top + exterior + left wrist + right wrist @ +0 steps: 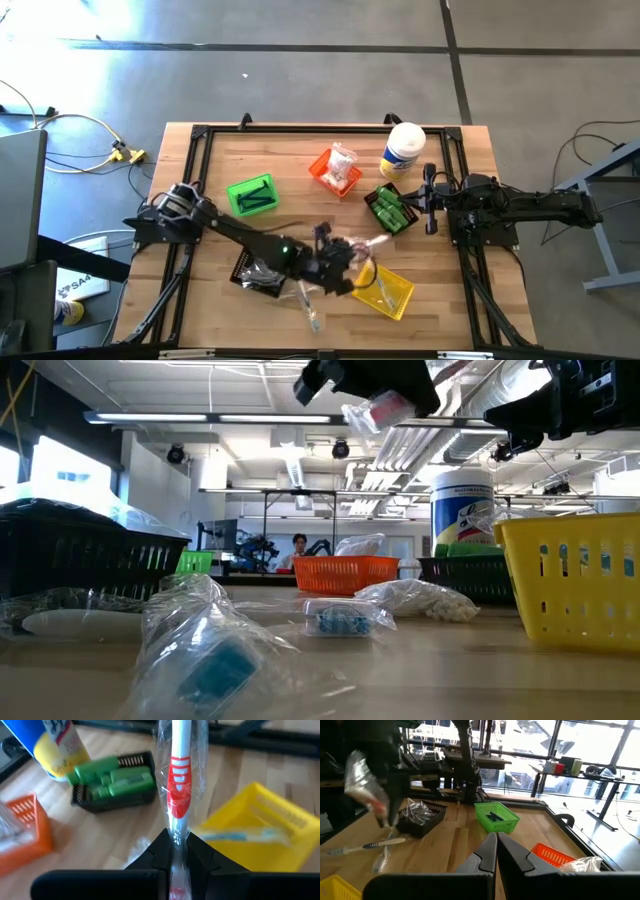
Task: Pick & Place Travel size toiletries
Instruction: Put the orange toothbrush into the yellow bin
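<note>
Our clear-wrapped red-and-white toothbrush (178, 790), long axis straight out from our left gripper (178, 851), pinched narrow, just beside the yellow plastic basket (260, 827).

The high view looks straight down on the whole counter (300, 150). The low view sits at counter height, close behind clear packets, facing across into the room. The left wrist view looks close down past its jaws at the yellow bin (260, 830) and the black bin of green bottles (112, 785); both also show from above. The right wrist view faces level across the counter toward the green bin (496, 816).
</note>
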{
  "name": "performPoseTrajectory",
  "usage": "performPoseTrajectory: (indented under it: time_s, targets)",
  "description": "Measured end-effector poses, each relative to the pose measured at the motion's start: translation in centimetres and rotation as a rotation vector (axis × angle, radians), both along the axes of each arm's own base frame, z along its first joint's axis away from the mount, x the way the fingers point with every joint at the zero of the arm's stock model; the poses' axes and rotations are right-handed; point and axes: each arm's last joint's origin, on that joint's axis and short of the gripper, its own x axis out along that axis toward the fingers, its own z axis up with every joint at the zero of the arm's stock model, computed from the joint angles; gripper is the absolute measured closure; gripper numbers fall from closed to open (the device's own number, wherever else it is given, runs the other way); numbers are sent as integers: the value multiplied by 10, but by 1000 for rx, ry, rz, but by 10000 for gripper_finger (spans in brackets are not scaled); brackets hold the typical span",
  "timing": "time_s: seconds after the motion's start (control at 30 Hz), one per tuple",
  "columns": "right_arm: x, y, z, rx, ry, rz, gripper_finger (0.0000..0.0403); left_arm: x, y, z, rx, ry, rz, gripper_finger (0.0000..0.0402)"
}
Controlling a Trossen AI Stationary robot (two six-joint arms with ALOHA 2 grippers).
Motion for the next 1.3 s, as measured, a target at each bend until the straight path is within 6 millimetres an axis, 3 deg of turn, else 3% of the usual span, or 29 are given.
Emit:
performPoseTrajectory:
  time_s: [0.2, 0.3, 0.43, 0.6, 0.77, 1.07, 1.3]
  targets:
    - [0, 0, 0, 6, 0, 4, 398, 16, 31, 0, -63, -3, -45, 376]
    - [0, 0, 0, 6, 1, 4, 398, 29, 36, -15, -108, -110, -104, 376]
    - [0, 0, -1, 1, 8, 3, 398, 30, 38, -29, -69, -231, -205, 376]
    - [0, 0, -2, 2, 19, 0, 398, 8, 47, -14, 49, -283, -222, 376]
    - [0, 0, -2, 2, 21, -4, 398, -10, 62, -23, 50, -272, -194, 376]
    - [0, 0, -2, 6, 21, -3, 398, -38, 97, -71, -37, -384, -215, 376]
    - [3, 0, -4, 109, 40, -6, 398, -66, 133, -89, -100, -452, -294, 376]
